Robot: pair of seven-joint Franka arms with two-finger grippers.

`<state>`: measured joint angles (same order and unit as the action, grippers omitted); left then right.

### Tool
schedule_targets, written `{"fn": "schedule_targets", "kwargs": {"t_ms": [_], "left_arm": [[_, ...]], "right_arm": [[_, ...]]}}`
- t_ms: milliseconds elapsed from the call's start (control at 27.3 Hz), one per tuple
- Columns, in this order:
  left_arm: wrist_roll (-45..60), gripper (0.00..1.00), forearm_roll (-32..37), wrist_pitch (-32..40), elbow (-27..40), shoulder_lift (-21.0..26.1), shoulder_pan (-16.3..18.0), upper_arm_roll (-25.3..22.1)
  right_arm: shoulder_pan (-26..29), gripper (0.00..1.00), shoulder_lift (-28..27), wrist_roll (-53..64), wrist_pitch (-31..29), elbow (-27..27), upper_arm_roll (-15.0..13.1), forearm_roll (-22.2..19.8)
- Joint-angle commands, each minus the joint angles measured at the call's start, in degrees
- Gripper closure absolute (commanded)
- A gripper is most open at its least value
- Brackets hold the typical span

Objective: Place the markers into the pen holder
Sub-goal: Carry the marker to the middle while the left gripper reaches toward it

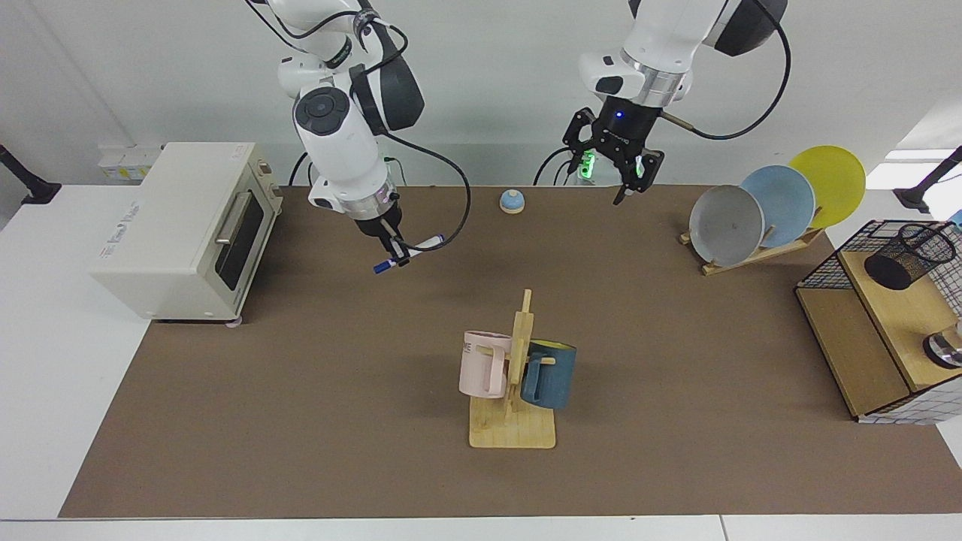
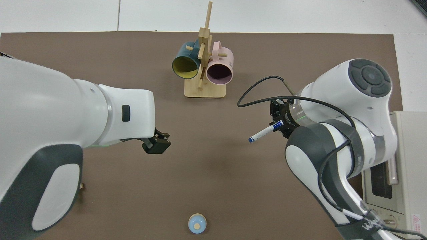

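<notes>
The right gripper [image 1: 398,254] hangs above the table, clamped; the left gripper [image 1: 630,186] hangs spread, fingers down.

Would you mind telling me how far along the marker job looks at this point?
Done: the marker is off the table, clamped in the right tool. In hand: it hangs above the mat, near the toaster oven side. The left tool is open, in mid-air, holding nothing. Left: the pen holder on the far shelf holds no marker yet.

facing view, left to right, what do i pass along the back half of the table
toaster oven → marker held in the right gripper → small blue bell → left gripper, jaws open, above the table → plate rack → pen holder
</notes>
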<state>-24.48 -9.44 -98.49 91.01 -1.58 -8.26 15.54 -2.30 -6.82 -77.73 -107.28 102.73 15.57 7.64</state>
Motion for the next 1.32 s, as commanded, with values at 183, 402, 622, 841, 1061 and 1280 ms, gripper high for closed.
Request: {"fn": "schedule_targets", "kwargs": {"t_ms": [183,402,622,841,1061,1280], "left_arm": [[-3.6,0.02,-1.8,-4.6,2.9,-0.3,-2.6,0.8],[-4.5,0.03,-1.9,-8.2,3.8,1.8,-5.4,1.0],[-4.4,0.09,-3.9,-14.4,4.9,2.6,-7.6,1.1],[-3.8,0.09,-4.7,-17.4,5.0,3.7,-11.2,1.2],[-1.5,0.09,-4.6,-20.1,4.9,6.0,-14.9,1.2],[-0.2,0.15,-4.7,-23.0,4.8,6.4,-16.2,1.3]], "right_arm": [[1.0,1.0,0.4,0.8,6.3,-6.2,-0.3,5.4],[0.6,1.0,0.8,-0.4,7.8,-6.6,0.3,5.5],[0.6,1.0,0.8,-0.9,7.9,-6.9,0.3,5.2],[-0.6,1.0,0.8,-3.9,8.2,-10.1,1.0,4.5],[-1.7,1.0,0.8,-4.2,8.0,-10.1,1.0,3.6],[-2.7,1.0,0.8,-4.4,7.1,-10.1,1.0,2.6]]}}
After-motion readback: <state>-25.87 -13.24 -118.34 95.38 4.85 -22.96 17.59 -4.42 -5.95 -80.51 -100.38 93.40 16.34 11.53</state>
